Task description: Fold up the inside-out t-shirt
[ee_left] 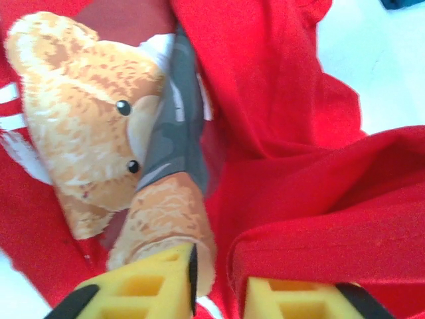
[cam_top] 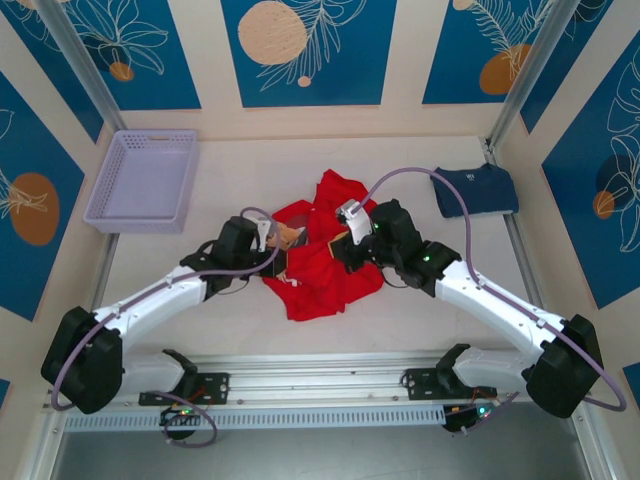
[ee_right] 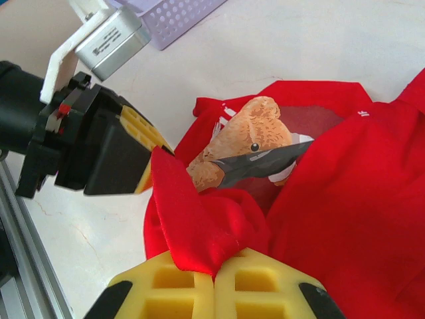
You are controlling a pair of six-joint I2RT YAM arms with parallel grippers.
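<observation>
The inside-out t-shirt (cam_top: 318, 280) lies crumpled in the middle of the table, bright red with a teddy-bear print (ee_left: 86, 119) showing. My left gripper (cam_top: 275, 242) sits at the shirt's left edge. Its yellow fingers (ee_left: 149, 282) stand narrowly apart with nothing pinched between them yet. My right gripper (cam_top: 342, 245) is over the shirt's middle. In the right wrist view that gripper (ee_right: 214, 269) is shut on a bunched fold of the t-shirt (ee_right: 345, 199), which rises as a ridge to the left gripper (ee_right: 151, 156).
A lavender basket (cam_top: 140, 226) stands at the back left, its corner (ee_right: 179, 20) close behind the left gripper. A folded navy t-shirt (cam_top: 475, 190) lies at the back right. A metal rail (cam_top: 320, 385) runs along the near edge.
</observation>
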